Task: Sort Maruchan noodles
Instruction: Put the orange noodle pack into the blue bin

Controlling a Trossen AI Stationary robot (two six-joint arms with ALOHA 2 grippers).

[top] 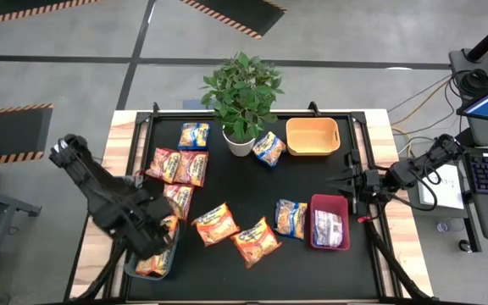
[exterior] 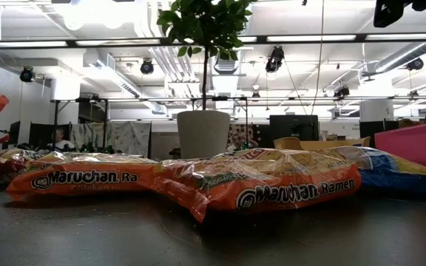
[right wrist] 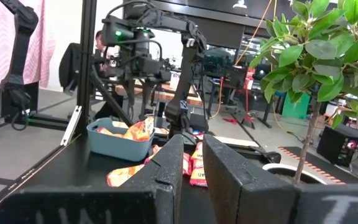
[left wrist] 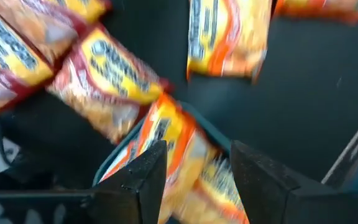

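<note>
Maruchan noodle packets lie scattered flat on the black table: orange ones (top: 216, 223) (top: 256, 241), red ones (top: 163, 163) (top: 179, 199) and blue-and-yellow ones (top: 194, 135) (top: 291, 218). My left gripper (top: 155, 241) hangs open, pointing down, over the grey-blue bin (top: 176, 247) at the near left. An orange packet (left wrist: 185, 162) leans tilted in that bin (left wrist: 207, 127), below and between the fingers and apart from them. My right gripper (top: 346, 180) waits shut at the table's right edge, pointing level toward the left, with nothing between its fingers (right wrist: 194, 162).
A potted plant (top: 238, 142) stands at the far middle, an orange bin (top: 313, 151) to its right. A red bin (top: 315, 222) at the near right holds a packet (top: 329, 229). Bare black table lies along the near edge between the two near bins.
</note>
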